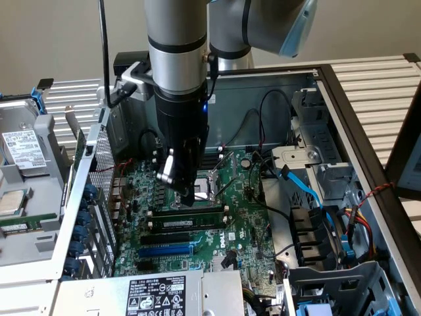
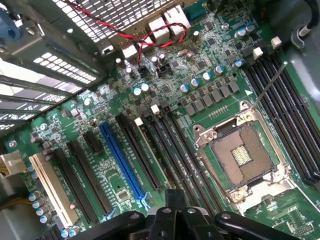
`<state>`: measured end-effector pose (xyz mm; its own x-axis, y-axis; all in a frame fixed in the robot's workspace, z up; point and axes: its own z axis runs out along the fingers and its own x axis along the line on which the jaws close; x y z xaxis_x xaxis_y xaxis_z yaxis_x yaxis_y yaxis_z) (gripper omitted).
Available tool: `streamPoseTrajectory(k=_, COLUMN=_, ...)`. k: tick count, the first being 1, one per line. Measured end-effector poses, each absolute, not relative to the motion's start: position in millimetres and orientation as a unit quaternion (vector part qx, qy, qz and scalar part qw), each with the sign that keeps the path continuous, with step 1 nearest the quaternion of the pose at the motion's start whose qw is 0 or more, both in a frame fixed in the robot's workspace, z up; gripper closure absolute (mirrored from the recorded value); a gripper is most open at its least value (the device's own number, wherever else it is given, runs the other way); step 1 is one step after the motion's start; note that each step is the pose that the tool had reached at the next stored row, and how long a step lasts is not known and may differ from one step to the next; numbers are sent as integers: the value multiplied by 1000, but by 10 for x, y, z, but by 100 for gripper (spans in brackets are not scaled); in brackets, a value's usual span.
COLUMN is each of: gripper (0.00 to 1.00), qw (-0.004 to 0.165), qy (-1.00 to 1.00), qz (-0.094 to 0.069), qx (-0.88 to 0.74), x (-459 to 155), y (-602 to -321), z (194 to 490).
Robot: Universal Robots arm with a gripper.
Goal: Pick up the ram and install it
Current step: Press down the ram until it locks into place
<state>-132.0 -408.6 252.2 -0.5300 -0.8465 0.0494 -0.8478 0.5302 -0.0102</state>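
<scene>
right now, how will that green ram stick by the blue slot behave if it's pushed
The ram is a thin flat board standing on edge, so it is probably stiff lengthwise but apt to tip if pushed sideways. It looks light for its length. As a bare circuit board it is likely fragile, so pressure probably belongs on the top edge.

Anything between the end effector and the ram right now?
Nothing visible does. The end effector hangs shut just above the ram, which lies along the black memory slots beside the processor socket. No cable crosses the gap between them.
</scene>
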Motion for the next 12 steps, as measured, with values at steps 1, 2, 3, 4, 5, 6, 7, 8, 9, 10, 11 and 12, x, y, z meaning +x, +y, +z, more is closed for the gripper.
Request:
streamPoseTrajectory(k=1, gripper=90, qw=19, qy=-879, qz=16, qx=477, x=-1320, y=-4086, z=2522)
streamPoseTrajectory(k=2, gripper=90, qw=19, qy=-882, qz=16, qx=470, x=-1320, y=-4086, z=2522)
streamPoseTrajectory(k=3, gripper=90, qw=20, qy=-886, qz=16, qx=463, x=-1320, y=-4086, z=2522)
streamPoseTrajectory(k=4, gripper=90, qw=20, qy=-889, qz=16, qx=457, x=-1320, y=-4086, z=2522)
streamPoseTrajectory(k=5, gripper=90, qw=20, qy=-893, qz=16, qx=450, x=-1320, y=-4086, z=2522)
streamPoseTrajectory(k=6, gripper=90, qw=20, qy=-896, qz=16, qx=443, x=-1320, y=-4086, z=2522)
streamPoseTrajectory(k=7, gripper=90, qw=20, qy=-900, qz=15, qx=436, x=-1320, y=-4086, z=2522)
streamPoseTrajectory(k=8, gripper=90, qw=20, qy=-903, qz=15, qx=429, x=-1320, y=-4086, z=2522)
streamPoseTrajectory(k=9, gripper=90, qw=20, qy=-906, qz=15, qx=422, x=-1320, y=-4086, z=2522)
streamPoseTrajectory(k=10, gripper=90, qw=20, qy=-910, qz=15, qx=415, x=-1320, y=-4086, z=2522)
streamPoseTrajectory(k=11, gripper=90, qw=20, qy=-913, qz=15, qx=408, x=-1320, y=-4086, z=2522)
streamPoseTrajectory(k=12, gripper=90, qw=21, qy=-916, qz=15, qx=401, x=-1320, y=-4086, z=2522)
